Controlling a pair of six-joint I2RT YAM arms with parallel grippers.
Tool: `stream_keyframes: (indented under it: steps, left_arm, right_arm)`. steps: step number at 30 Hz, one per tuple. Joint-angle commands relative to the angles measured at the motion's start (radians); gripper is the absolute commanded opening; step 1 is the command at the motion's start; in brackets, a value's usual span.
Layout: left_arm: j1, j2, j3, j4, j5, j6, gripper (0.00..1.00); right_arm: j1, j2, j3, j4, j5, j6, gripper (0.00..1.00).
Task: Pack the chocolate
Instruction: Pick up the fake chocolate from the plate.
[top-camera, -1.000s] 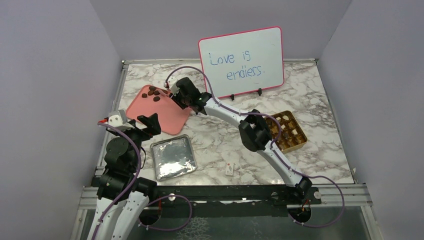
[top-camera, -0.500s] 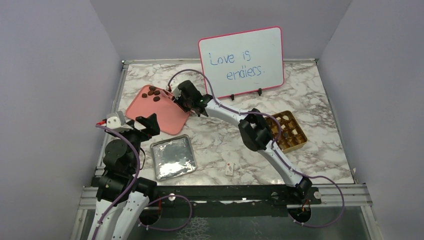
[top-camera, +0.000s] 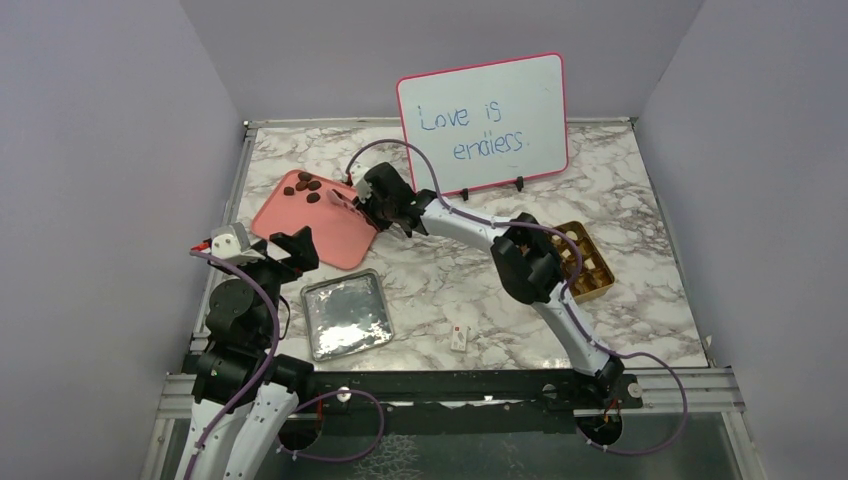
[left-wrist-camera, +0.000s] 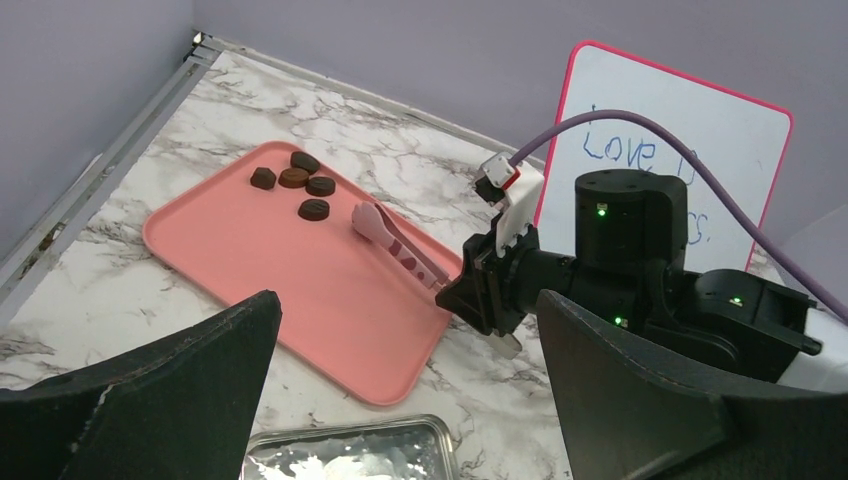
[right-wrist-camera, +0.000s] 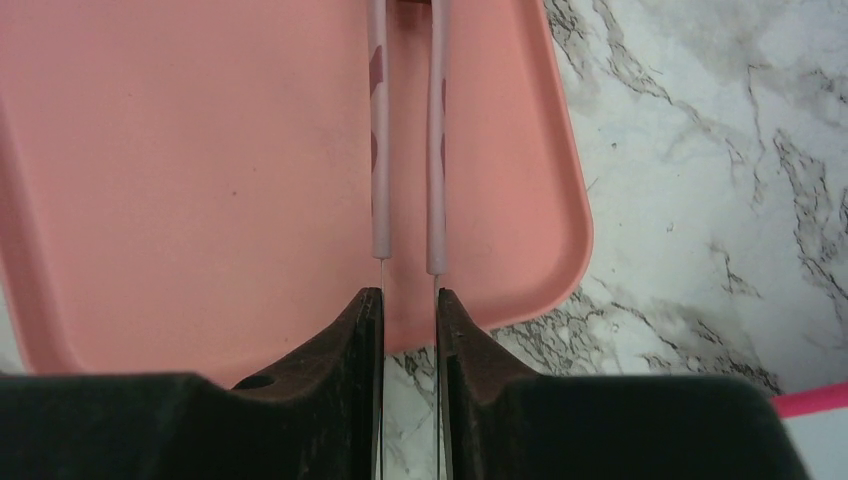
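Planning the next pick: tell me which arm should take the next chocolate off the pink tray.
Right. The right end effector holds the tongs, whose tips sit close to the chocolates on the tray. The left end effector is open and empty, back by the tray's near edge.

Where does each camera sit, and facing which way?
Top external: above and behind, looking down on the table; left arm and right arm show.
Left wrist: looks across the pink tray to the whiteboard; open left fingers frame it.
Right wrist: looks down its right fingers, gripping tongs.
Both wrists share tray and tongs.
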Motion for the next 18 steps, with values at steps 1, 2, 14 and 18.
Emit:
stream_keyframes:
  steps: [1,2,14,18]
  left_arm:
    - [-0.005,-0.020,0.030,0.002,-0.035,0.002,0.99]
    - [-0.005,-0.023,0.030,0.002,-0.037,0.003,0.99]
    - [-0.007,-0.016,0.031,0.000,-0.043,0.009,0.99]
    - [-0.009,-0.010,0.031,-0.001,-0.045,0.011,0.99]
  right_arm:
    - [0.006,-0.100,-0.043,0.043,-0.032,0.021,0.27]
    - [0.006,-0.106,-0.047,0.038,-0.030,0.021,0.27]
    - [0.006,-0.245,-0.153,-0.049,-0.055,0.088,0.26]
    - [0.006,-0.336,-0.247,-0.064,-0.073,0.132,0.26]
